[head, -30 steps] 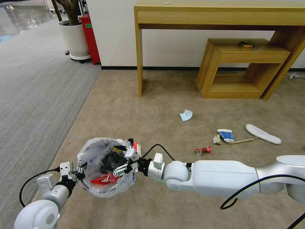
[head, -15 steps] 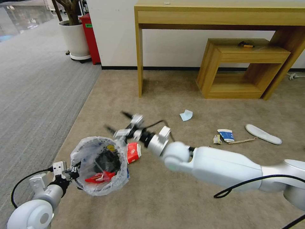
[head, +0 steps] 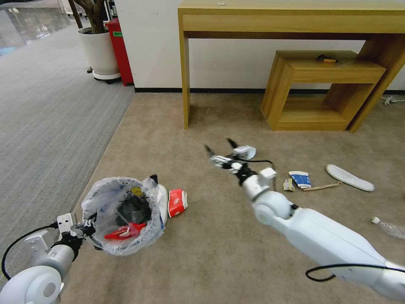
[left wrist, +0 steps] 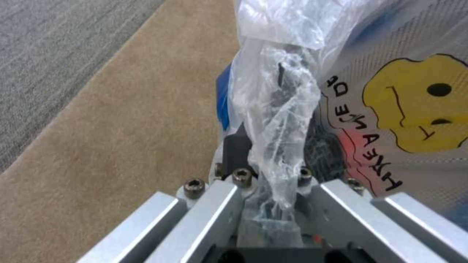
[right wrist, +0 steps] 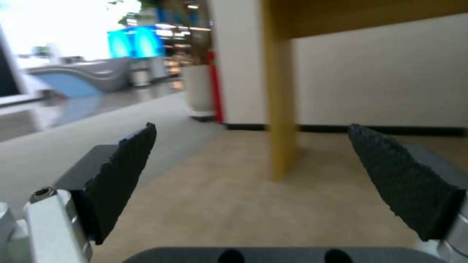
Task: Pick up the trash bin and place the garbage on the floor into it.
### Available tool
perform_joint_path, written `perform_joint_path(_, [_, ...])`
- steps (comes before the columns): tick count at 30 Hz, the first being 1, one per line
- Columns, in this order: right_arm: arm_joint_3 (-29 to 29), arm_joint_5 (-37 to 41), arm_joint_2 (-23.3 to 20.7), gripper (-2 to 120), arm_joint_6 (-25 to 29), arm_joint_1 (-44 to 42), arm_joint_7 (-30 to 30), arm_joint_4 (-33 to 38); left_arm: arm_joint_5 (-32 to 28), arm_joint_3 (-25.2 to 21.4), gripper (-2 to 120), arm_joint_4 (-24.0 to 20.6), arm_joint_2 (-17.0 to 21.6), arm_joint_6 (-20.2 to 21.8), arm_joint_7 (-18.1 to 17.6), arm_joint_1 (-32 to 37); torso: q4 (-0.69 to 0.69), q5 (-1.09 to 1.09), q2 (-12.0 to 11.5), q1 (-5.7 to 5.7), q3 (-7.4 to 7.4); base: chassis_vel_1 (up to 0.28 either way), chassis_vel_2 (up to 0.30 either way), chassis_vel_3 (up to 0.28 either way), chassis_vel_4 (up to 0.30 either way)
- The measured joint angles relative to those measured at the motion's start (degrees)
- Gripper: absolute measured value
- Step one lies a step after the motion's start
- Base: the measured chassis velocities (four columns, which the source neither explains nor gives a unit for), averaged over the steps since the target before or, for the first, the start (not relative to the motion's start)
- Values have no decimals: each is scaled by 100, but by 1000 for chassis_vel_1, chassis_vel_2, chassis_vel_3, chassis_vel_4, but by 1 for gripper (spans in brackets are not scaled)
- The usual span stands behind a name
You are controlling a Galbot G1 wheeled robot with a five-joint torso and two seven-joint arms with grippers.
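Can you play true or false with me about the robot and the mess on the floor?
1. The left gripper holds the small bag-lined trash bin by its rim. True.
2. The right gripper carries a red wrapper. False: its jaws are open and empty.
3. A flat white slipper lies on the beige short-pile carpet. True.
4. The bin is empty. False: a red wrapper lies inside.
5. The red and white packet is inside the bin. False: it lies on the carpet beside it.

"HAVE A NICE D…" on bag (left wrist: pixel 390 120)
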Motion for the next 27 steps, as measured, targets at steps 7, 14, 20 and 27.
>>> perform_joint_path(7, [922,-186,-65,100,142,-817,4,-216,-2,-211,0,158,-123,-5,-31,51,0,-2,0,0,-1,0,0,0,0])
perform_joint_path(14, [1240,-263,83,100,197,-1042,8,-497,106,-486,0,207,-406,-58,-18,244,2,-3,1,0,0,0,0,0,0])
perform_joint_path(20, [1454,-413,227,100,309,-1253,-30,-774,229,-752,0,205,-779,-58,-94,301,1,-3,1,0,0,0,0,0,0])
perform_joint_path(27, [1605,-495,320,100,504,-1399,-151,-1076,328,-1023,0,238,-1125,-81,-106,277,2,-3,1,0,0,0,0,0,0])
